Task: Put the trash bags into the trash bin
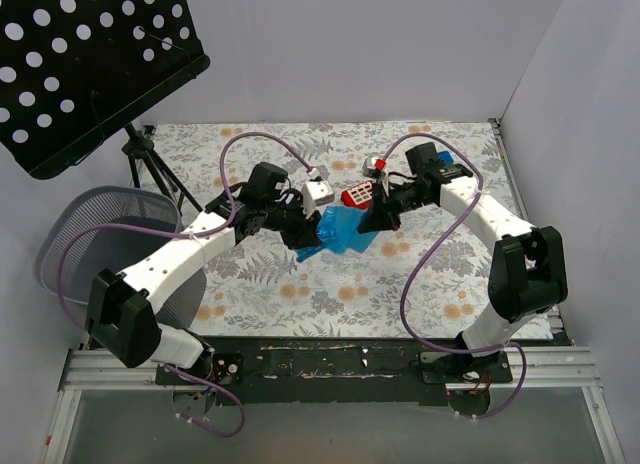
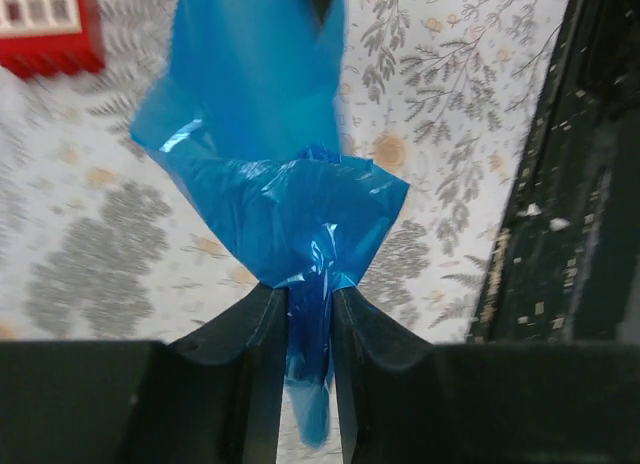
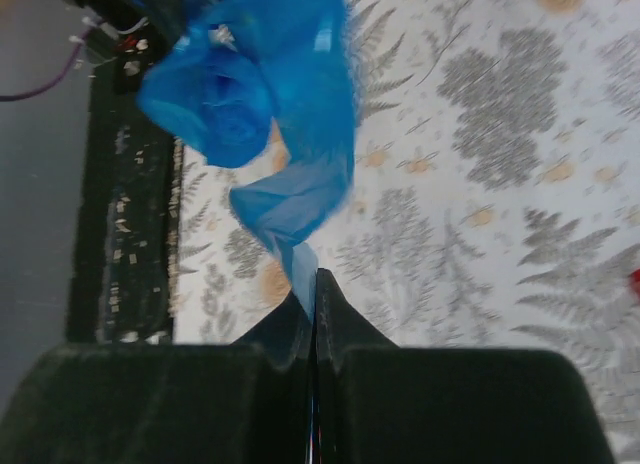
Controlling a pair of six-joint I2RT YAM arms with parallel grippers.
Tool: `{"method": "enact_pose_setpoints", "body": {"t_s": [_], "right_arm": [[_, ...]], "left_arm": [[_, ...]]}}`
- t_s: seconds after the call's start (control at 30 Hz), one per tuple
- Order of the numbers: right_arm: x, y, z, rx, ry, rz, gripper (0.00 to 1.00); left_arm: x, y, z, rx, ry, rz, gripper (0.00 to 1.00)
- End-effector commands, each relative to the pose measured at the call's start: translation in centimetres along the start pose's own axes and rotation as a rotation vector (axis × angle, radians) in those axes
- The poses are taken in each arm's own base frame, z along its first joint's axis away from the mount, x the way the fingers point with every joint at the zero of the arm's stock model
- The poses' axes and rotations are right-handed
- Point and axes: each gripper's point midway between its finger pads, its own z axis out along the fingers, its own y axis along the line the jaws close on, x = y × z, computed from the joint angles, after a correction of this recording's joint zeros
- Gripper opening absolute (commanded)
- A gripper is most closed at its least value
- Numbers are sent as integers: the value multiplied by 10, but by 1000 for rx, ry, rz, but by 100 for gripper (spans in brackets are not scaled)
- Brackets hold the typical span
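**Blue bag pinched from both ends, bin off to the left**

Both arms reach in from their bases at the near edge and meet over the middle of the floral table cloth (image 1: 300, 304). The left gripper (image 2: 310, 296) has its fingers drawn in on a bunched neck of the blue trash bag (image 2: 285, 209), and a twisted tail of film hangs through the narrow gap between them. The right gripper (image 3: 314, 284) has its fingers pressed together, with a thin strip of the same bag caught at their tips. The bag stretches crumpled between the two grippers at the table's centre, well apart from the wire-mesh trash bin (image 1: 110, 206), which sits at the table's left side, partly hidden behind the left arm's elbow. Just beyond the bag lies a red toy block (image 1: 358, 195), close to the right wrist. In the far left corner stands a black perforated music stand (image 1: 90, 64) on its tripod
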Motion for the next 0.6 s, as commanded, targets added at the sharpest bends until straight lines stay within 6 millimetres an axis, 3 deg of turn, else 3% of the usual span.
{"method": "enact_pose_setpoints", "body": {"t_s": [0.0, 0.1, 0.2, 0.3, 0.43, 0.57], "right_arm": [[22, 45, -6, -88, 72, 307, 1], [25, 51, -11, -56, 123, 463, 1], [30, 53, -13, -19, 164, 598, 1], [37, 52, -7, -19, 173, 734, 1], [30, 24, -5, 53, 165, 819, 1], [5, -20, -23, 192, 113, 829, 1]], "left_arm": [[6, -8, 17, 124, -87, -412, 22], [20, -11, 32, 215, -87, -561, 28], [21, -12, 44, 277, -117, -603, 39], [26, 0, 54, 230, -131, -617, 48], [38, 26, 52, 68, -140, -613, 58], [43, 20, 40, 32, -160, -470, 63]]}}
